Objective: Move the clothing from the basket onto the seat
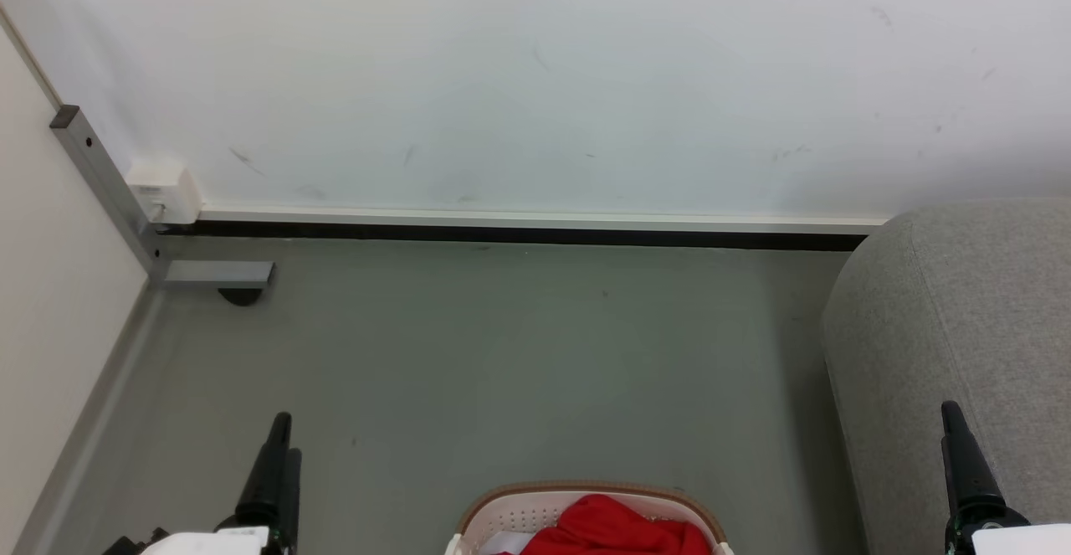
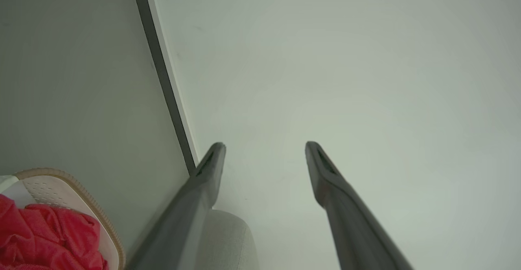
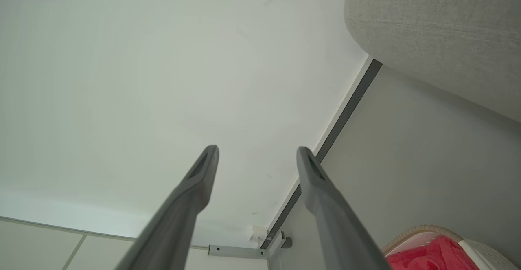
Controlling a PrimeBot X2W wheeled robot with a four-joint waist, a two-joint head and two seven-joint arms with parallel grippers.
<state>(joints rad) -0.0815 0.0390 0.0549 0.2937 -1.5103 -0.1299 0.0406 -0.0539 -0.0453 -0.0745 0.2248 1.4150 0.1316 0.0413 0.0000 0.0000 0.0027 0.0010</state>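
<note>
Left gripper (image 2: 264, 150) and right gripper (image 3: 257, 152) both gape, empty; open floor (image 1: 502, 354) (wall (image 1: 535, 78) behind) separates basket (image 1: 586, 488), holding clothing (image 1: 615, 526), from seat (image 1: 945, 329).

The left gripper (image 2: 264, 152) is seen with its fingers spread wide, nothing held between, aimed at a white wall (image 2: 366, 58). Red clothing (image 2: 44, 233) is heaped in the basket (image 2: 81, 192), off to one side of the fingers and back toward the wrist. The seat (image 2: 228, 237) is glimpsed as a grey corner behind that side's finger base.

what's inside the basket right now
Crumpled red clothing lies heaped in the basket, against its perforated white inner wall. Whatever is beneath that heap, including how many garments there are, is covered, and the basket's near part is cut off by the picture's edge.
</note>
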